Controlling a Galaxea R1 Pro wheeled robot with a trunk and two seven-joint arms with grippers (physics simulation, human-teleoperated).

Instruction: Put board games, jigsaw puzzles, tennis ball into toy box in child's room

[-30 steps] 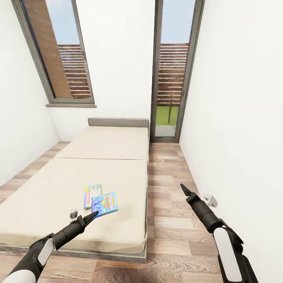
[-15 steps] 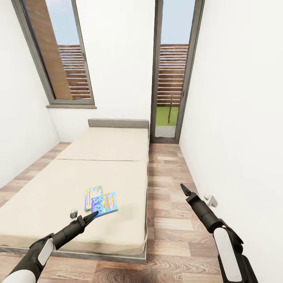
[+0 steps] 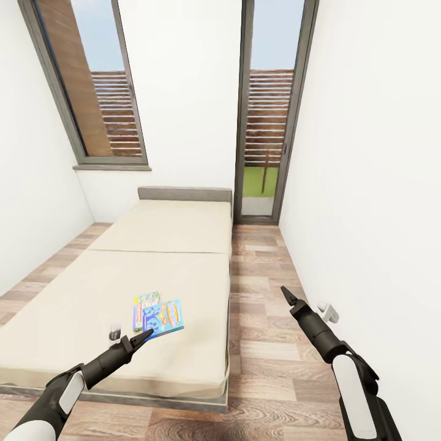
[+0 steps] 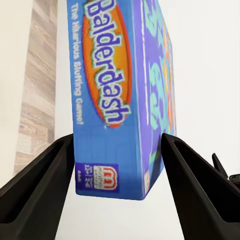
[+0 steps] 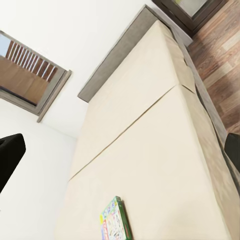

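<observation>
Left gripper (image 3: 142, 339) extends low over the cream-beige bed (image 3: 184, 226), fingers gripping the blue cartoon board game box (image 4: 117, 95). Right gripper (image 3: 286, 295) hovers above wood-plank floor (image 3: 263, 343), fingers parted. Arms unchanged; the view has crept slightly nearer.

One board game is lying flat on the cream bed (image 3: 73, 306), the green one: the blue board game (image 3: 164, 318) is held in the left gripper.

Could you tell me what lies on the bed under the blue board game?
The blue board game is held above the cream mattress by the left gripper, its far-left corner hiding part of the green game box. How far the green box reaches beneath is hidden.
</observation>
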